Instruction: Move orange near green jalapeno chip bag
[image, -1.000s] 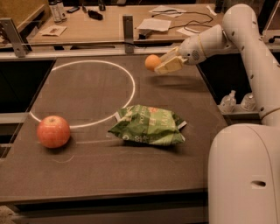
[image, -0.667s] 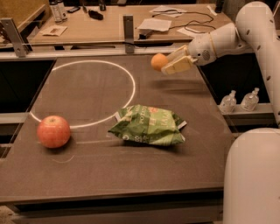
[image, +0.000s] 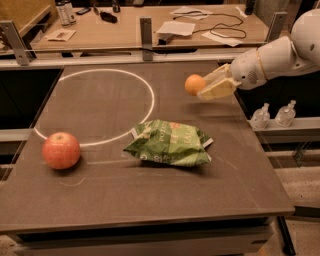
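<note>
Orange (image: 194, 84) carried slightly right and lower than 1 s ago, held above table's (image: 150, 205) far right part. Gripper (image: 207, 88) closed on orange, nothing else held. Bag (image: 169, 144) unmoved, nearer and left of orange, well apart. Transport judged under way; descent toward bag remaining. Apple (image: 61, 150) far left, clear of path. Bottles (image: 273, 114) off table, right. No obstruction noted.

Observed gripper (image: 209, 88) raised over the table's (image: 150, 200) far right side, orange (image: 194, 84) clasped at its fingertips. Green jalapeno chip bag (image: 170, 144) lay below-left of it, nearer the camera. Apple (image: 61, 150) sat well off to its left.
</note>
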